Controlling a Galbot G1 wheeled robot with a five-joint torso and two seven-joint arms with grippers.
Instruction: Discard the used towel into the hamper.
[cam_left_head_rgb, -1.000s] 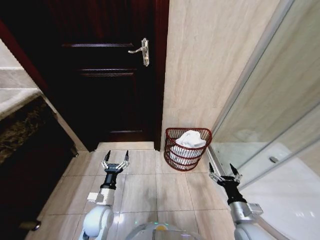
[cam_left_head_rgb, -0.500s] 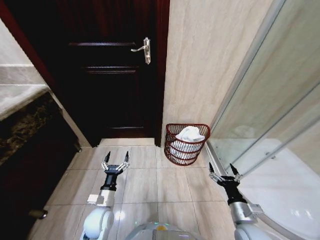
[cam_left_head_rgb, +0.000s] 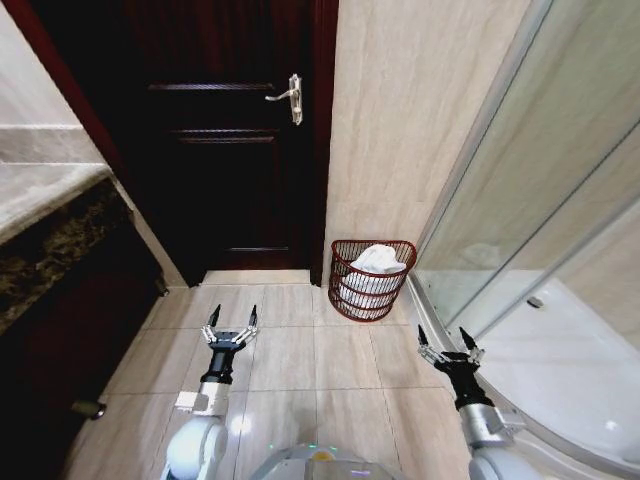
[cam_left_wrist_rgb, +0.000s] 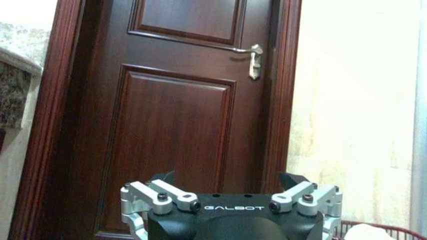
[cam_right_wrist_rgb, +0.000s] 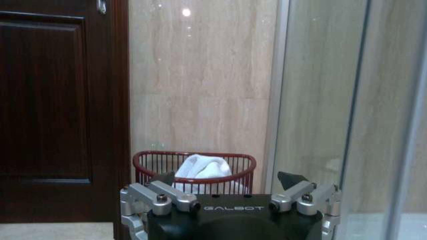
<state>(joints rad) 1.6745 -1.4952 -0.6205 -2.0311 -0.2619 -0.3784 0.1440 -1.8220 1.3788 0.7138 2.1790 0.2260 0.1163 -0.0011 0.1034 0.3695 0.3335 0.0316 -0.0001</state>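
- Dark wood door (cam_left_head_rgb: 215, 150), shut, lever handle (cam_left_head_rgb: 291, 98) on its right side.
- Reddish wire hamper (cam_left_head_rgb: 371, 279) on the tiled floor (cam_left_head_rgb: 300, 360), between door frame and glass shower wall (cam_left_head_rgb: 520, 200).
- White towel (cam_left_head_rgb: 378, 260) heaped inside the hamper.
- Left gripper (cam_left_head_rgb: 232, 321), fingers spread, empty, low over the floor.
- Right gripper (cam_left_head_rgb: 444, 340), fingers spread, empty, near the shower.

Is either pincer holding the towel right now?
No. The white towel lies in the hamper, and the left pincer and right pincer are open and empty.

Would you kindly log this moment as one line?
towel: in hamper | left gripper: open, empty | right gripper: open, empty | both low over floor
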